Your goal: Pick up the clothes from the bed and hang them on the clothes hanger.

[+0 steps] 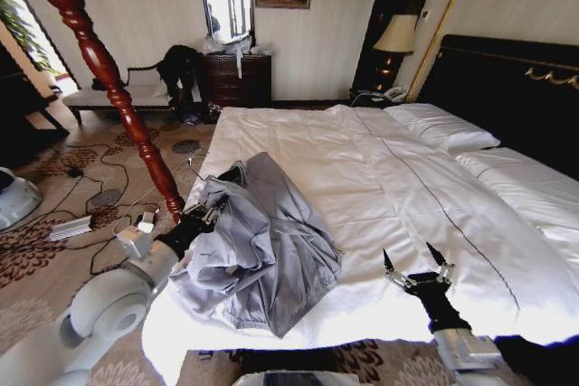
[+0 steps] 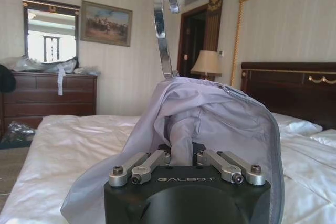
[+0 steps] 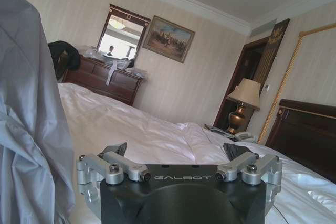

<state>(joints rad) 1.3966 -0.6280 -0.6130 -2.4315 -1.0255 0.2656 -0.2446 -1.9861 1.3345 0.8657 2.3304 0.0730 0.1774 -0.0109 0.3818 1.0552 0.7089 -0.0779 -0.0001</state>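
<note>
Left gripper (image 1: 210, 210) at the bed's (image 1: 380, 178) left edge near the foot corner, fingers closed on the grey-blue shirt (image 1: 262, 250), which drapes over it and rests bunched on the duvet. Metal hanger hook (image 2: 164, 30) rises above the collar. Right gripper (image 1: 418, 268) hovers over the foot edge, well apart from the shirt, fingers spread wide, holding nothing.

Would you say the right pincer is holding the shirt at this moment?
No, the right pincer hangs open above the bed, apart from the shirt.
</note>
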